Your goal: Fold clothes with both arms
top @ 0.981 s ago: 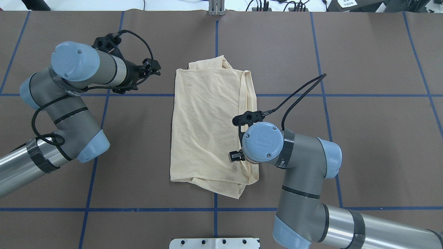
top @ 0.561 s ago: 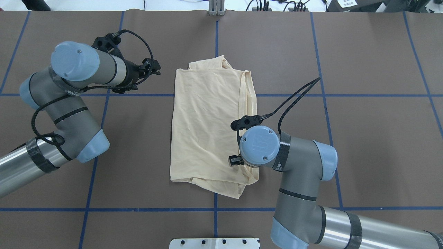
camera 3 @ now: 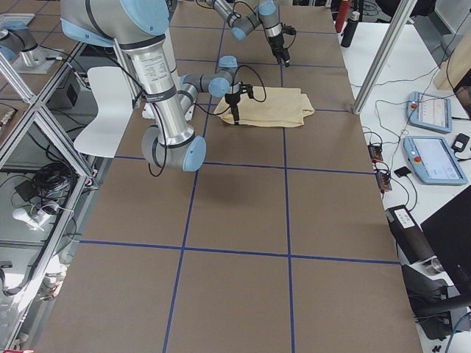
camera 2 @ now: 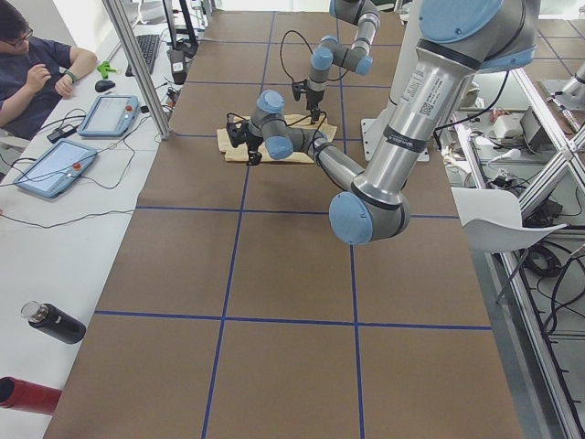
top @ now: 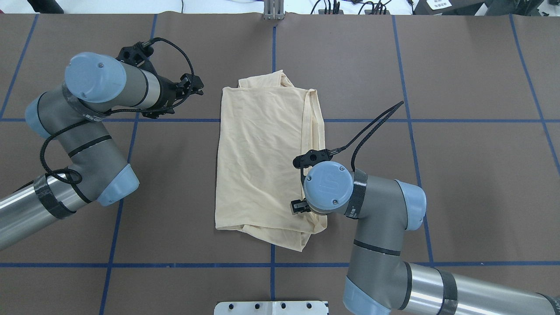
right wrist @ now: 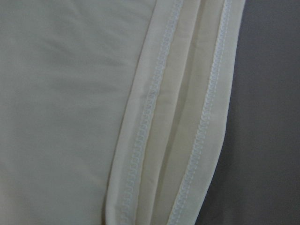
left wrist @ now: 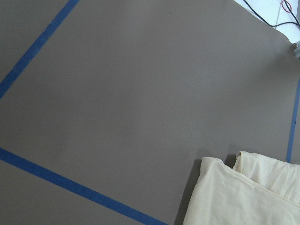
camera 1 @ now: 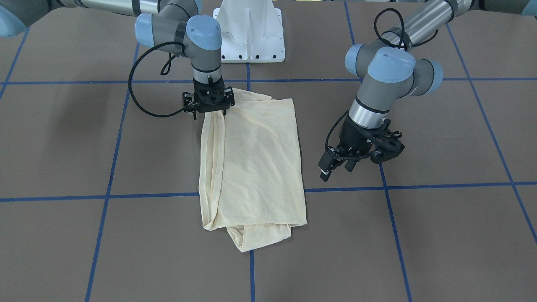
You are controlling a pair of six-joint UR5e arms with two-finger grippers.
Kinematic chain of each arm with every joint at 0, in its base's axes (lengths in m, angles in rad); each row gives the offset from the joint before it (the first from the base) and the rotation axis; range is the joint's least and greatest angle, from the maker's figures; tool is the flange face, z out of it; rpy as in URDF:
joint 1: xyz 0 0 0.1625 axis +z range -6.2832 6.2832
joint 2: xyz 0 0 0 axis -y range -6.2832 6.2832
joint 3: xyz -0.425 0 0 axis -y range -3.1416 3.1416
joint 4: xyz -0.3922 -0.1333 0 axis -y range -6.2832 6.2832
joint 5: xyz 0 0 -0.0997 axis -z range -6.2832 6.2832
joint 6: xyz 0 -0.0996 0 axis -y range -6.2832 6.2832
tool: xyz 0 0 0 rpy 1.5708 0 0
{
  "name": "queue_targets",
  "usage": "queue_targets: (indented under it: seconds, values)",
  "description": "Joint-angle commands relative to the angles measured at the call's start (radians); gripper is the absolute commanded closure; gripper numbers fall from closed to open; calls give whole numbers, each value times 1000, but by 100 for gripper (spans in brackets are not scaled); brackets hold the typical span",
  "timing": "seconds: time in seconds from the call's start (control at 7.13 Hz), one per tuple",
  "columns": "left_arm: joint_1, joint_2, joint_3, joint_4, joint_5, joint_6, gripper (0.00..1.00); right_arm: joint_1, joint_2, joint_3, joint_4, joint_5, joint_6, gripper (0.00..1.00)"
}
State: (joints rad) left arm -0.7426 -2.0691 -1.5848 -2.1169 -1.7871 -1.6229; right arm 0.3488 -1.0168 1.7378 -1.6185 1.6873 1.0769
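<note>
Seeing the shirt [top: 258,162] lying as a tall folded rectangle mid-worktop [top: 459,175], print not showing. Finding the right gripper [camera 1: 208,110] down on the robot-side corner, right at the stacked hems [right wrist: 205,117]; jaws there wide open, not closed on fabric, tips being visible in the front cam. Spotting the left gripper [camera 1: 337,167] hanging near the far corner on its side, not touching cloth, jaws spread w/ nothing between. Guessing an end-to-end fold coming up, so imo: getting both grippers onto matching corners of one end, pinching all layers at once bc thin fabric tends to slide apart, then lifting level and laying over slowly to avoid a skewed crease. Comparing cams: front one showing the gap in the left jaws, overhead not making that readable. Getting two stitched hem edges side by side w/ bare worktop next to them from the right wrist cam, detail not resolving in the wide shots. Catching only the far shirt corner plus blue tape [left wrist: 70,184] from the left wrist cam.
</note>
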Motion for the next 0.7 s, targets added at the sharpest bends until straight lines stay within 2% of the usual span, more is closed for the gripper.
queue_targets:
  seconds: [0.0,0.56]
  values:
    - [0,0,0,0,0,0,0,-2,-2,-3,-3,12,0,0]
    - [0,-6,-1,0,0,-3,0,21,-25,3,-1,46,-8,0]
